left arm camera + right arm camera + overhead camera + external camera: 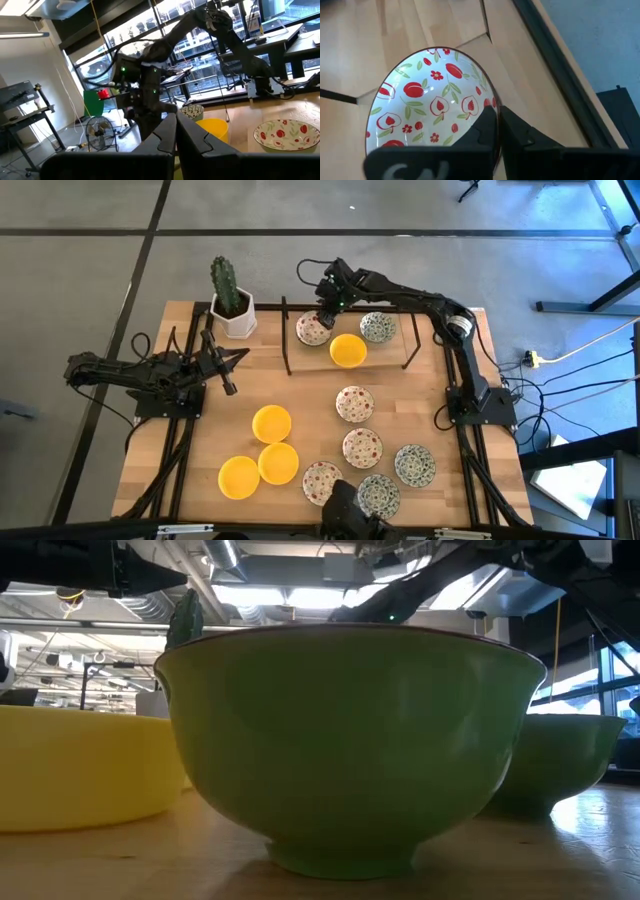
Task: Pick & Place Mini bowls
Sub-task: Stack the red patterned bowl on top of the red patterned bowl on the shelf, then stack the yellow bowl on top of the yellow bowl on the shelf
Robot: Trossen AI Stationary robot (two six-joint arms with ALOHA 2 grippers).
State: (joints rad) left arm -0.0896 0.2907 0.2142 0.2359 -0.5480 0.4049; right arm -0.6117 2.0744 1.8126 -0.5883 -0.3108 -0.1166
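Observation:
The mini bowls lie spread over the wooden table [200, 430]. Three yellow ones [271, 423] sit at the near left. Red-flowered ones [354, 403] and green-grey ones [414, 465] sit at the near right. At the far side, on a wooden shelf with a black frame [405, 345], are a yellow bowl [348, 350], a green-grey bowl [377, 327] and a red-flowered bowl [425, 100]. My right gripper [497, 112] is shut on that red-flowered bowl. My left gripper [238, 358] waits shut at the table's left, holding nothing. My right gripper pinches the red-flowered bowl's rim [493, 100], one finger [482, 127] inside the bowl and the other outside. The fingers slant down from the table's right and far side. The bowl sits tilted in the hold. Whether its foot touches the shelf, I cannot tell.
A cactus in a white pot [232, 310] stands at the far left corner. The black frame's legs [287, 340] flank the held bowl. In the low view a green-walled bowl [350, 740] fills the front, with a yellow one [80, 770] beside it. Bare wood lies mid-left.

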